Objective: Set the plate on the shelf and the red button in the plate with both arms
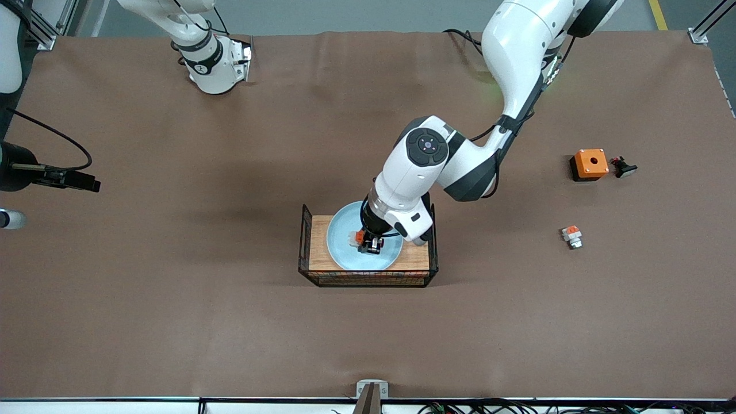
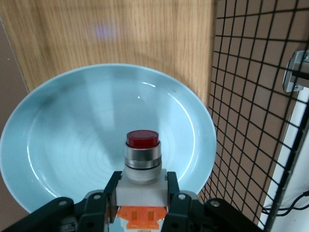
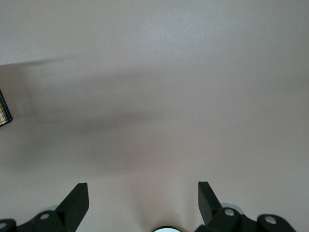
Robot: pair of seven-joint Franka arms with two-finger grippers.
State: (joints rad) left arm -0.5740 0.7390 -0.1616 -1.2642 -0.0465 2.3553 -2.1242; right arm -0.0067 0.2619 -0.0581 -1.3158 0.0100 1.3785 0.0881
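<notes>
Left arm's wrist hides part of plate (image 1: pixel 344 244) in wire basket (image 1: pixel 305 247). Left gripper (image 2: pixel 142 193) over plate, clamping red button (image 2: pixel 142 157). Right gripper (image 3: pixel 143 200) wide, over bare table, moving. Orange box (image 1: pixel 590 163), similar grey-ended part (image 1: pixel 572 236) toward left arm's end.

even, soft overhead light fills the front view; the brown worktop (image 1: pixel 172 322) looks matte, with faint, diffuse shadows under the arms. in the left wrist view the plate (image 2: pixel 72 145) carries pale streaked reflections and a small bright glint, and the wood above shows a bluish smear of glare. the right wrist view is dim and low in contrast, crossed by broad blurred shadows.
</notes>
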